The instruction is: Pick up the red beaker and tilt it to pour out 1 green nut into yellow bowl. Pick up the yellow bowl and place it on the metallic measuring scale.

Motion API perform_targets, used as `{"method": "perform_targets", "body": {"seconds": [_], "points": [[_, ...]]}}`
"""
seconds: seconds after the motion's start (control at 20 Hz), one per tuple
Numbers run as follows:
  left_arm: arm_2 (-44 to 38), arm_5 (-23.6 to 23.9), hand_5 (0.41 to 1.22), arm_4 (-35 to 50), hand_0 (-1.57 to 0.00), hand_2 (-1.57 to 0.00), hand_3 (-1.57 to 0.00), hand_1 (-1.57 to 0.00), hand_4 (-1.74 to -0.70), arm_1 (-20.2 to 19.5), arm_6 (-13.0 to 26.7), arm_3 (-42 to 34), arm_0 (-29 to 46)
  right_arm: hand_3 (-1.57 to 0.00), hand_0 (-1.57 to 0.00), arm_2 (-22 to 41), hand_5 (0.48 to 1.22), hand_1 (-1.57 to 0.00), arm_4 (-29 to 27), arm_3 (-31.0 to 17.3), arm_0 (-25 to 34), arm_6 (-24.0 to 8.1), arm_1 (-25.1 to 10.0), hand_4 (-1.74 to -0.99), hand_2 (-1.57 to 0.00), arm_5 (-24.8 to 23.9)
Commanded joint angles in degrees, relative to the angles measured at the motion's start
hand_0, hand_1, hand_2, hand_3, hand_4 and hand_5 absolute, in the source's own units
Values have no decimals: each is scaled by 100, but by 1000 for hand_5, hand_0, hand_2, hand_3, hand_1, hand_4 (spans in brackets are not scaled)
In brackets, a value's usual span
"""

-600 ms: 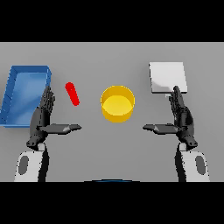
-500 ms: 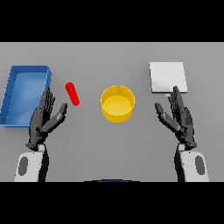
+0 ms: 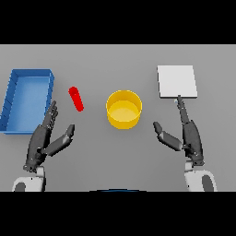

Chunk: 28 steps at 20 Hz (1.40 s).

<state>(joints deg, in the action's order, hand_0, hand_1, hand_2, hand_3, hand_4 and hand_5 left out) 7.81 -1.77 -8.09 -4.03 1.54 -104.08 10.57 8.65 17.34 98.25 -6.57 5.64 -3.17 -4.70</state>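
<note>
Left hand (image 3: 45,140), lower left: I have it tilted toward the red beaker (image 3: 76,98), fingers straight, empty. Right hand (image 3: 186,134): open, empty, idle. Pickup pending.

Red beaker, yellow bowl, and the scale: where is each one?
red beaker (image 3: 76,98), head view, middle of its body.
yellow bowl (image 3: 112,116), head view, outer wall.
scale (image 3: 177,81), head view, centre of its flat top.

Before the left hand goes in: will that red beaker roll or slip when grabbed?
Unlikely to roll: the red beaker looks like a slim rounded cylinder standing upright on the table. Its smooth surface may slip in a loose pinch. It looks small and probably light, so a nudge from the open left hand could push it away.
</note>
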Motion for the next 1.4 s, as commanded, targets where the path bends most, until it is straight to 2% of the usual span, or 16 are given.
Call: {"method": "perform_targets", "body": {"seconds": [0.0, 0.1, 0.3, 0.7, 0.9, 1.05, 1.35], "points": [[30, -12, 655, -7, 1, 1, 1, 1, -1138, 10, 102, -19, -6, 1, 1, 33, 592, 1, -69, 60, -71, 56, 8, -1103, 1, 84], [18, -22, 650, -38, 1, 1, 1, 1, -1137, -4, 340, 128, -187, 1, 1, 4, 607, 1, -133, 14, 5, -57, 11, -1131, 1, 126], [-122, -29, 643, 5, 1, 1, 1, 1, -1145, 28, 428, 756, -636, 1, 1, -47, 626, 1, -419, 91, 25, -59, 0, -1189, 1, 326], [-544, -72, 636, 57, 1, 1, 1, 1, -1180, -10, -35, 2526, -2009, 1, 1, -106, 626, 1, -531, -40, 115, -47, 6, -1229, 1, 389], [-583, -78, 651, -34, 1, 1, 1, 1, -1200, -37, -246, 3032, -2472, 1, 1, -89, 627, 1, -495, -11, 22, 72, 10, -1222, 1, 368], [-621, 97, 661, -229, 1, 1, 1, 1, -1197, -27, -200, 3534, -2877, 1, 1, -109, 631, 1, -530, 35, 68, -57, 12, -1226, 1, 367], [-779, 270, 678, -274, 1, 1, 1, 1, -1215, 49, -422, 4251, -3380, 1, 1, -111, 641, 1, -546, 40, 27, -60, 43, -1241, 1, 356]]}}
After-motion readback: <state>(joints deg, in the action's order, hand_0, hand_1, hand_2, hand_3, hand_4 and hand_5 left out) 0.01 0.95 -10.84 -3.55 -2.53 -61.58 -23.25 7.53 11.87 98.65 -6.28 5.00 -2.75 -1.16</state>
